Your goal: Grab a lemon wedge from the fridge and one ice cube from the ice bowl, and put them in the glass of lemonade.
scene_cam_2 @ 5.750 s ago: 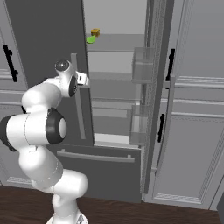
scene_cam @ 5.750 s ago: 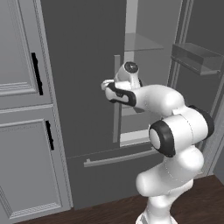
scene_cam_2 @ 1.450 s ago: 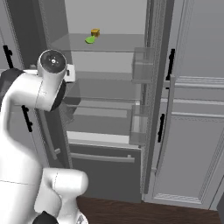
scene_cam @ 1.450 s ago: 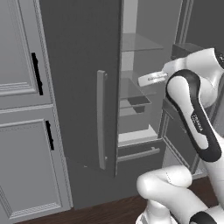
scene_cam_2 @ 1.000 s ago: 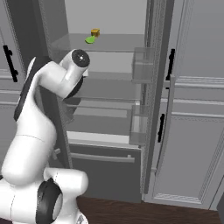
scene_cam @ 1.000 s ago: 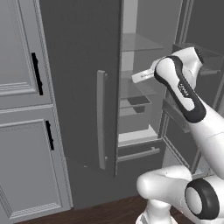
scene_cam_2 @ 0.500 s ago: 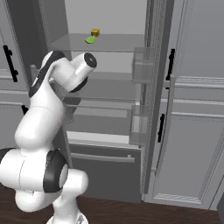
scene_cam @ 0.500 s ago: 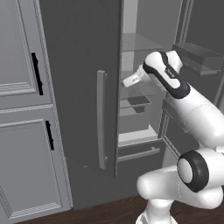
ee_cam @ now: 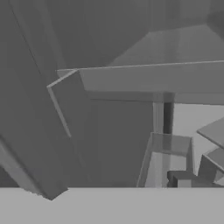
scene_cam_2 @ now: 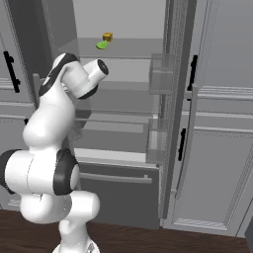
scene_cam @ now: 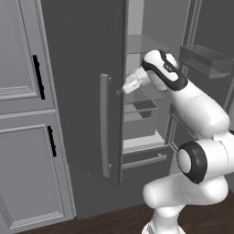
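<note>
The fridge (scene_cam: 87, 68) stands with both doors swung open, clear shelves showing inside (scene_cam_2: 123, 79). On its top shelf lie a small green wedge-like piece (scene_cam_2: 101, 45) and a small yellow-orange block (scene_cam_2: 107, 36); I cannot tell which is the lemon wedge. My gripper (scene_cam: 124, 89) hangs at mid height by the inner edge of the left door, pointing left, well below and left of that shelf. It looks open with nothing in it. The hand view looks along grey shelves and a door bin (ee_cam: 170, 144). The ice bowl and the glass of lemonade are out of view.
The left door's long bar handle (scene_cam: 105, 125) is just left of the gripper. Clear bins (scene_cam: 203, 57) line the open right door (scene_cam_2: 159, 74). The lower drawer (scene_cam_2: 118, 192) is shut. Panelled grey cabinets flank the fridge (scene_cam: 18, 114) (scene_cam_2: 222, 123).
The arm has shifted, keeping the gripper near the left door's edge. The left door has swung further open; the shelf items have not moved.
</note>
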Motion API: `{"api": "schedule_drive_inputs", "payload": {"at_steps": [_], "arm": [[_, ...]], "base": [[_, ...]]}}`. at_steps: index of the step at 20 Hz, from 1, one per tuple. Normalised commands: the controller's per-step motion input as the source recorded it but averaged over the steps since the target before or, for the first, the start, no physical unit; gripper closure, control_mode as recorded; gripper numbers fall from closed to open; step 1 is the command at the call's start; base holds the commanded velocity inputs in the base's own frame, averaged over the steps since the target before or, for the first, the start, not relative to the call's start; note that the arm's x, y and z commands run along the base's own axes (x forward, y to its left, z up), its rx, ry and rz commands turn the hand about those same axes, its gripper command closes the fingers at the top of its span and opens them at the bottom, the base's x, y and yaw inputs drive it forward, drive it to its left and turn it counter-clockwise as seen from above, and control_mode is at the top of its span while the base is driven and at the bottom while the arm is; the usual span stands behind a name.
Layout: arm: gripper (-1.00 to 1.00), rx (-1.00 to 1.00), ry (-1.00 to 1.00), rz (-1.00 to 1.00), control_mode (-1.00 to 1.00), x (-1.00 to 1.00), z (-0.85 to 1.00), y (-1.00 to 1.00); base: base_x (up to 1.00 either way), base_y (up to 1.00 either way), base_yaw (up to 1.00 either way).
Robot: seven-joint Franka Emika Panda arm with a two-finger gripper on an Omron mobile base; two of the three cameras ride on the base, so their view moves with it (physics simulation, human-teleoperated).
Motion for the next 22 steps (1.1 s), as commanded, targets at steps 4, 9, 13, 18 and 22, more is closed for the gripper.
{"api": "schedule_drive_inputs", "payload": {"at_steps": [4, 9, 13, 18, 22], "arm": [[-1.00, 0.00, 0.06, 0.18, -1.00, -0.23, 0.00, 0.93], [-1.00, 0.00, 0.01, 0.18, -1.00, -0.43, 0.00, 0.99], [-1.00, -0.03, -0.03, 0.11, -1.00, -0.55, 0.00, 1.00], [-1.00, -0.02, -0.11, 0.07, -1.00, -0.80, 0.00, 1.00], [-1.00, 0.00, -0.28, 0.00, -1.00, -1.00, 0.03, 0.69]], "base": [[0.00, 0.00, 0.00], [0.00, 0.00, 0.00], [0.00, 0.00, 0.00], [0.00, 0.00, 0.00], [0.00, 0.00, 0.00]]}}
